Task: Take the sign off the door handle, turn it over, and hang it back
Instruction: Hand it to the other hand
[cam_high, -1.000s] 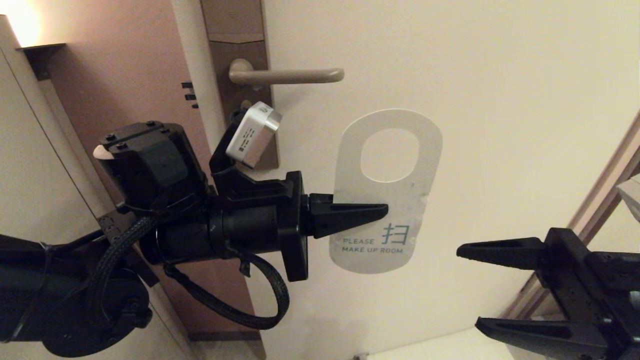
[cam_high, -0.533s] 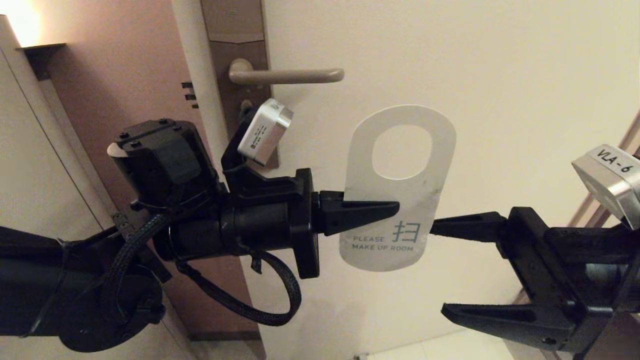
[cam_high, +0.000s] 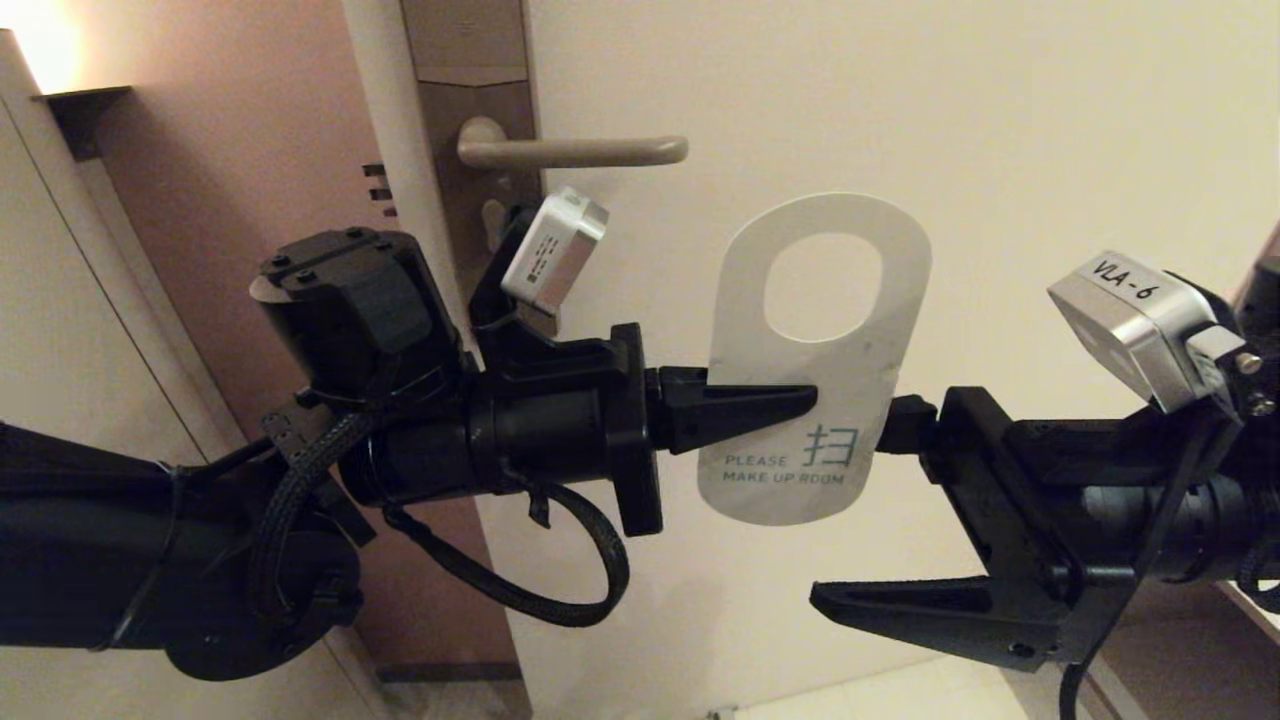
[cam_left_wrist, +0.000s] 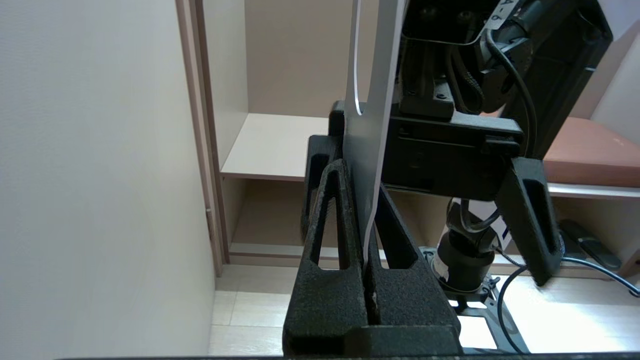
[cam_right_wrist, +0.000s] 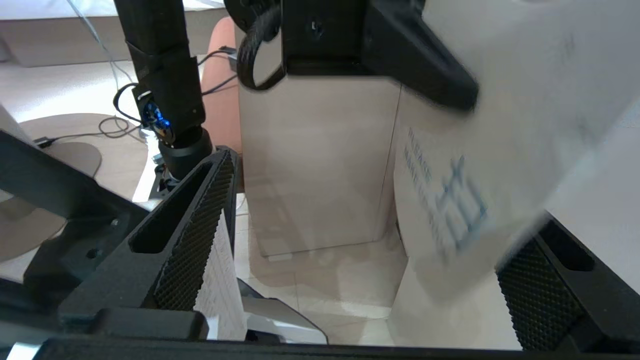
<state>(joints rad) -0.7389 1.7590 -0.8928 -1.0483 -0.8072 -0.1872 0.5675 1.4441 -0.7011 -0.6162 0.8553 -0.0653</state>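
Observation:
The sign (cam_high: 870, 390) shows its white "PLEASE MAKE UP ROOM" side and is held upright in the air, below and right of the door handle (cam_high: 580, 152). My left gripper (cam_high: 805, 402) is shut on the sign's left edge, below the oval hole. In the left wrist view the sign (cam_left_wrist: 372, 125) stands edge-on between the shut fingers (cam_left_wrist: 367, 200). My right gripper (cam_high: 850, 510) is open at the sign's right edge, its upper finger partly hidden behind the card. In the right wrist view the sign (cam_right_wrist: 500, 150) lies by one finger of the open right gripper (cam_right_wrist: 370, 240).
The handle sits on a tall brown lock plate (cam_high: 480, 90) at the white door's left edge, with small dark latch bolts (cam_high: 375, 190) on the door edge. A wooden frame (cam_high: 1265, 290) stands at the right. Tiled floor (cam_high: 880, 700) lies below.
My right gripper has moved left and up to the sign's right edge, staying open. My left gripper has carried the sign a little up and to the right.

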